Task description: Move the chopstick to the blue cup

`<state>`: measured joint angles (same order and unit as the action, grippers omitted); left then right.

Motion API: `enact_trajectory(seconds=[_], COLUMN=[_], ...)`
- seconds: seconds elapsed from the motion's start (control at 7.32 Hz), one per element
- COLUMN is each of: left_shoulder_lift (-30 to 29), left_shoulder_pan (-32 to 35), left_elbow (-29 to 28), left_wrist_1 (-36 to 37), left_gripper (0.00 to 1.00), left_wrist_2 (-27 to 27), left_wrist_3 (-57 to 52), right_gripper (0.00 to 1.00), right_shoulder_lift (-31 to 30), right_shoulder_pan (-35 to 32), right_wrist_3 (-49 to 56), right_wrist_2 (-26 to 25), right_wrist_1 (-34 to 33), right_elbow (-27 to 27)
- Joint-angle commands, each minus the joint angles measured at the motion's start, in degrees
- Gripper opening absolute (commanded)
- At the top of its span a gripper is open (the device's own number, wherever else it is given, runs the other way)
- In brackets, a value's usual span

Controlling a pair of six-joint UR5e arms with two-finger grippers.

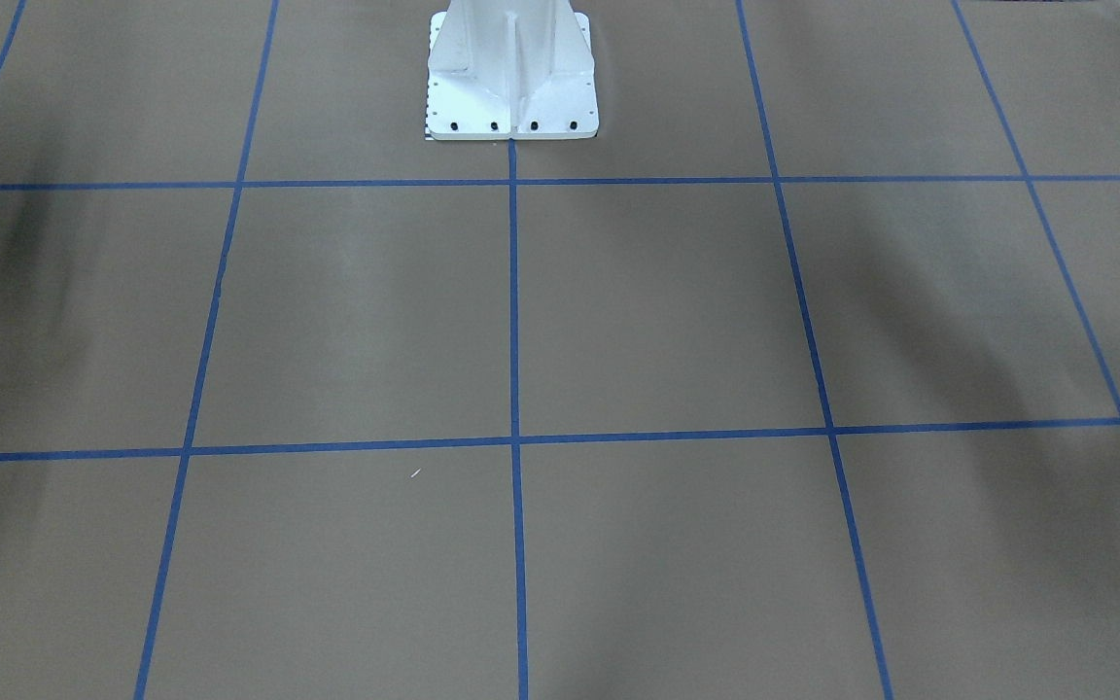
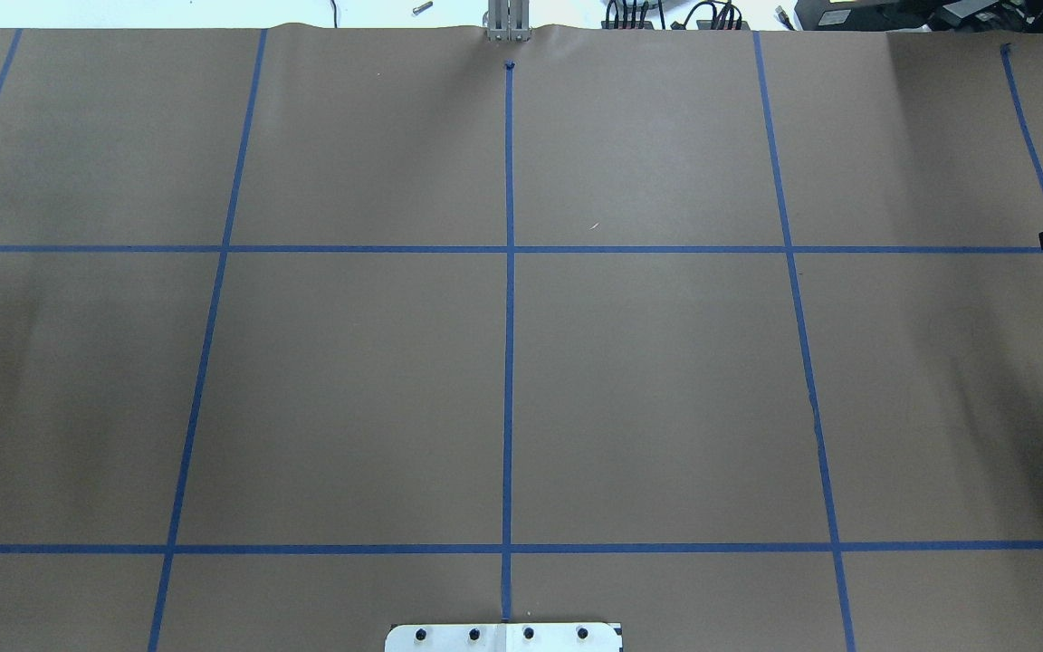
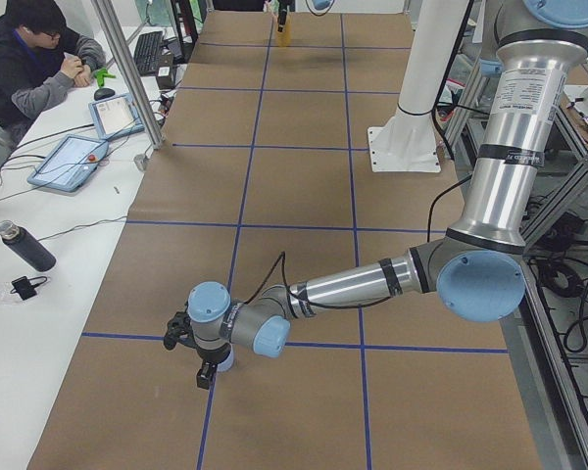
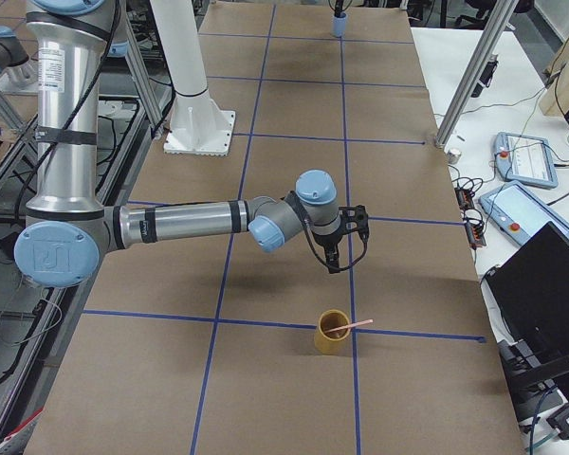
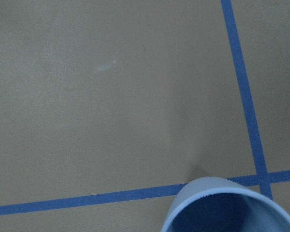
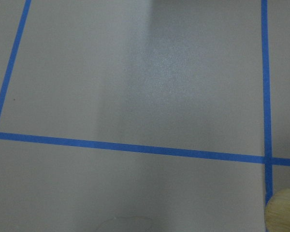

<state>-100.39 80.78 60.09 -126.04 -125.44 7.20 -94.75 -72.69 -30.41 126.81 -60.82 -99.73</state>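
Plainly, in the exterior right view the chopstick leans in a yellow cup with its free end tilted toward the operators' side. The right gripper hangs near it over the brown-papered table, far nearer than the left, though I cannot tell how its fingers stand. In the exterior left view the left gripper, its fingers equally unreadable, sits close by the blue cup at the opposite end, well apart; each wrist view shows only a cup rim amid flat paper.
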Motion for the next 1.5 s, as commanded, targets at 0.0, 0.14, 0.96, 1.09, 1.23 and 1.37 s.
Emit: enact_trajectory(seconds=[0.0,0.14,0.96,1.09,1.23,1.37], left_shoulder_lift=[0.45,0.63,0.72,0.46,0.02,-0.24], left_shoulder_pan=[-0.18,-0.18,2.19,2.45,2.46,2.28], left_elbow=[0.72,1.51,9.85,13.26,18.43,24.92], left_wrist_1=[0.09,0.18,7.9,12.44,18.05,22.28], left_gripper=[0.0,0.0,0.0,0.0,0.0,0.0], left_wrist_2=[-0.07,-0.5,-8.42,-8.42,-8.42,-8.5], left_wrist_3=[-0.34,-0.6,-0.52,-0.34,0.96,7.5], right_gripper=[1.0,1.0,1.0,1.0,1.0,1.0], right_shoulder_lift=[0.0,0.0,0.09,0.09,0.09,0.09], right_shoulder_pan=[0.01,0.01,0.09,0.09,0.09,0.09], right_wrist_3=[0.0,0.0,0.0,0.0,0.0,0.0], right_wrist_2=[-0.34,-0.34,-0.34,-0.34,-0.34,-0.34], right_wrist_1=[0.0,0.0,0.0,0.0,0.09,0.09], right_elbow=[-0.02,-0.02,0.06,-0.02,-0.02,-0.11])
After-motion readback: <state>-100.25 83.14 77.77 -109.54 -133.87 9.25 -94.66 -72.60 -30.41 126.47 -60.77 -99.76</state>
